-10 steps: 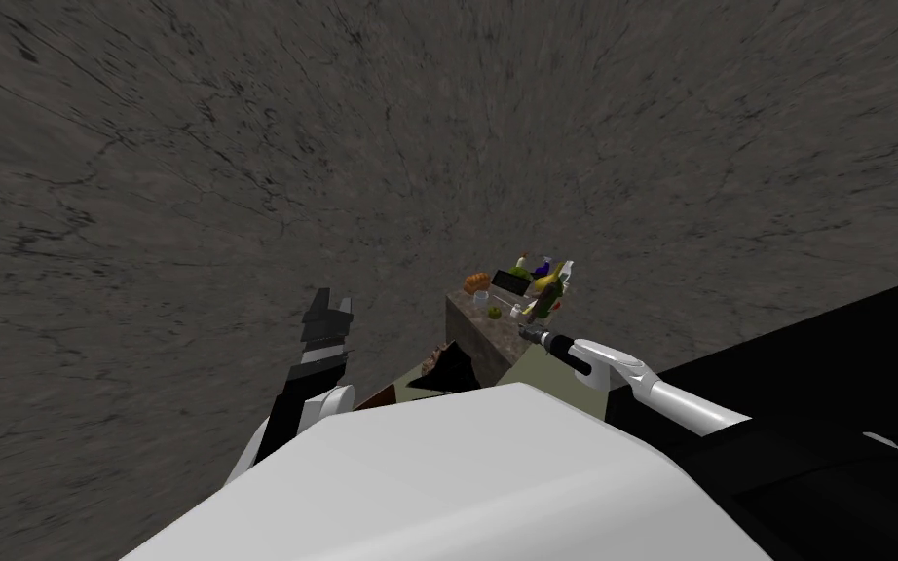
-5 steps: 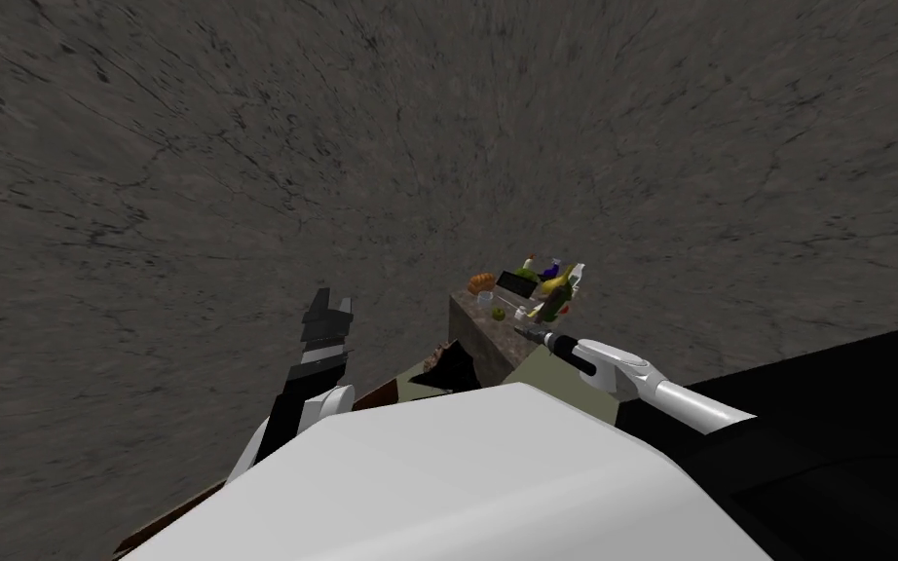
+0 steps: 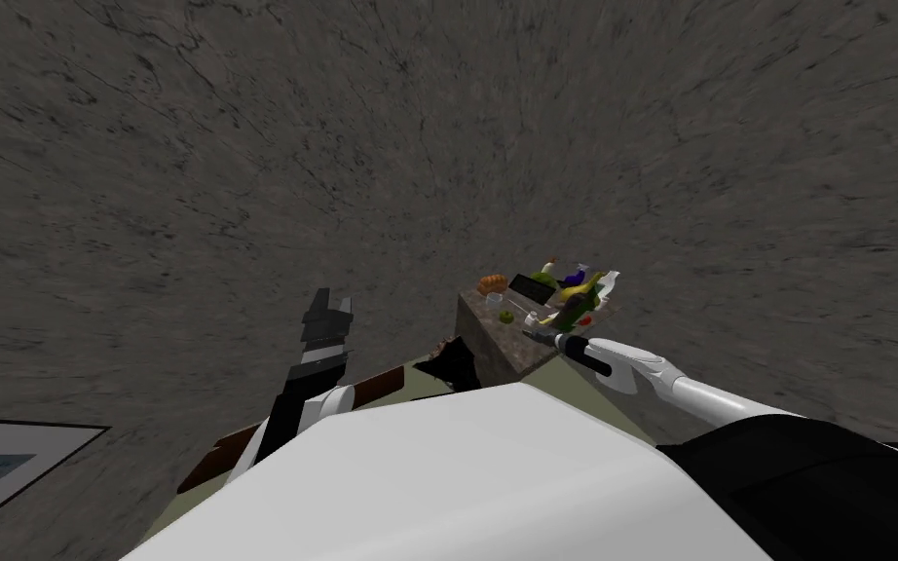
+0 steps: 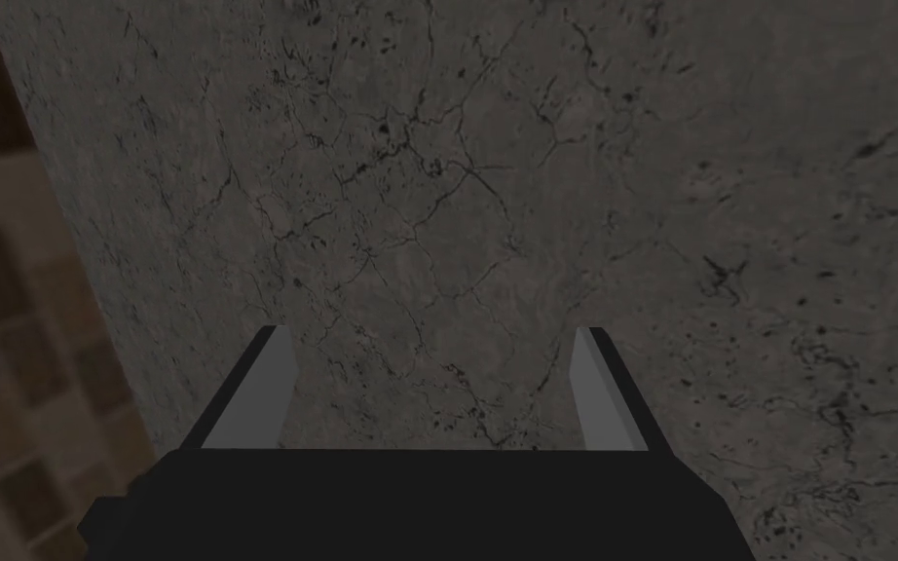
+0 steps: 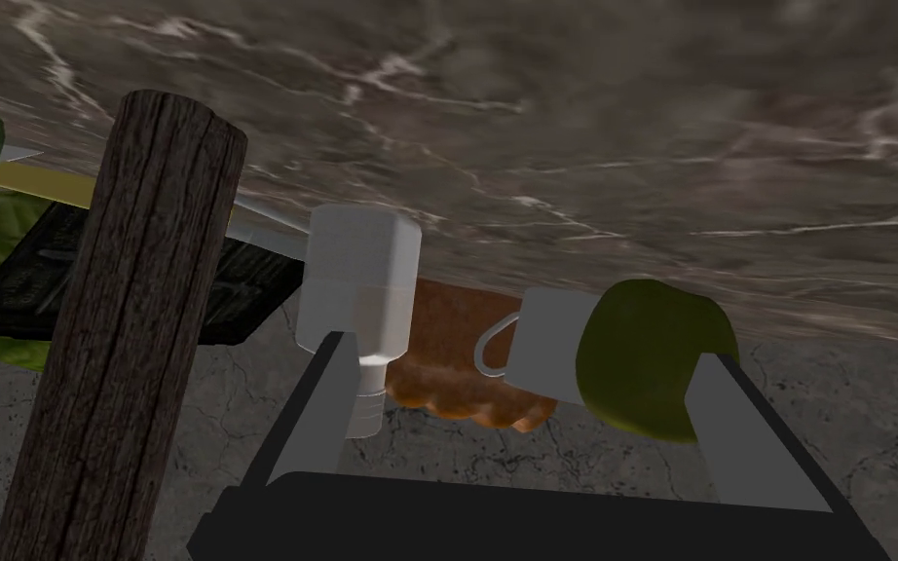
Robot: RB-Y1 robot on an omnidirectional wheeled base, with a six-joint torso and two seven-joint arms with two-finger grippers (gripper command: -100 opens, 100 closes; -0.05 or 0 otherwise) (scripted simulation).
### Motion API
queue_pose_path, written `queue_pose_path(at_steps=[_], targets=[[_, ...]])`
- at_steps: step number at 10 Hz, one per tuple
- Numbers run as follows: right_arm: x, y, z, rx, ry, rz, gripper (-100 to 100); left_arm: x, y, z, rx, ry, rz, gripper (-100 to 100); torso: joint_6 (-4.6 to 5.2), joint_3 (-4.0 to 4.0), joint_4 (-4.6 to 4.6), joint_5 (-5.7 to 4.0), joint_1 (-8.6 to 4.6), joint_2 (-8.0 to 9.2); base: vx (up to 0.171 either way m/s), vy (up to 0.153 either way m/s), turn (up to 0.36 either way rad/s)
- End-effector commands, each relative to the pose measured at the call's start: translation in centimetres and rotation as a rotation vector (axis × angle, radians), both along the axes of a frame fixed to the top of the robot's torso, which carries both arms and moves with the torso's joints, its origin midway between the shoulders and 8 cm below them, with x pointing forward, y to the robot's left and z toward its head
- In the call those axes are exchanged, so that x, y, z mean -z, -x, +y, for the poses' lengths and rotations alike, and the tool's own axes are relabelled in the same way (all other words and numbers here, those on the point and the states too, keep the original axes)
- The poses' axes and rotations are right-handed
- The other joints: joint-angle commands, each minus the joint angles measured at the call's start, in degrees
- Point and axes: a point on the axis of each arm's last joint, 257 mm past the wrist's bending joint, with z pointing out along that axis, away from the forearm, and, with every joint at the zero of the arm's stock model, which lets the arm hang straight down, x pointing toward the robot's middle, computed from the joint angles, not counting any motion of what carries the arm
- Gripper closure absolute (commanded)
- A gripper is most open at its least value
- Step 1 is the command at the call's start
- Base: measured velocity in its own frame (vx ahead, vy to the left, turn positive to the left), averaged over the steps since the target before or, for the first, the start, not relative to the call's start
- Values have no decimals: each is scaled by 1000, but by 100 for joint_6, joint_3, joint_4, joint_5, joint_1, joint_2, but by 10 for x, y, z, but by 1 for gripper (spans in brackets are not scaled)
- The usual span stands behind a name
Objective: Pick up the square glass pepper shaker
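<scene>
Grey-white shaker [image 5: 359, 273] sits beside one finger of the right claw [image 5: 523, 349], crept closer yet wide open, empty, needing centring.

Cracked grey stone wall [image 3: 418, 146]; possibly marbled countertop [image 3: 494, 341].

Wooden cylinder [image 5: 116, 321], white mug [image 5: 540, 341] (green fruit [image 5: 656, 360] beside).

Wooden cylinder [image 5: 116, 321] cut off at the edge, brown bread [image 5: 442, 331] partly behind shaker [image 5: 359, 278] and mug [image 5: 546, 341]
</scene>
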Motion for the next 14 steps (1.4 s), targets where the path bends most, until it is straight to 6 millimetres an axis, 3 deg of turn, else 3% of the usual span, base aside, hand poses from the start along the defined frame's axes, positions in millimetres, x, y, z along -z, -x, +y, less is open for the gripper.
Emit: queue_pose_path(at_steps=[1,10,14], targets=[[-1,7,-13,12,3,21,-100,0,0,0,0,0,0,0,0,0,0,0,0,0,-76,-68,168],[-10,41,-82,162,8,134,-100,0,0,0,0,0,0,0,-1,-9,-2,-3,-20,-18,-75,-76,288],[-18,51,-98,213,1,169,-100,0,0,0,0,0,0,0,2,-1,2,-4,-18,-4,-118,-77,302]])
